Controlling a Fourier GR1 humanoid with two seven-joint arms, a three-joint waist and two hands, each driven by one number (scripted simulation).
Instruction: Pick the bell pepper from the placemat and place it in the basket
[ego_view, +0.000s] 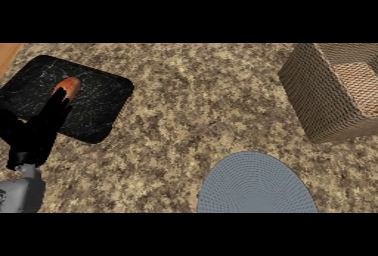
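An orange-red bell pepper (71, 84) lies on the black, white-veined placemat (102, 99) at the counter's far left. My left hand (35, 134) comes up from the lower left over the mat. Its fingers are stretched out straight, and their tips cover the pepper's near side, so only its far part shows. The thumb sticks out to the left, off the pepper. The brown woven basket (319, 95) stands at the far right, open at the top with nothing showing inside. My right hand does not appear.
A round blue-grey woven mat (255, 186) lies at the bottom centre, between the placemat and the basket. Speckled stone counter (199, 100) stretches between them. A strip of wood (9, 52) shows at the top left corner.
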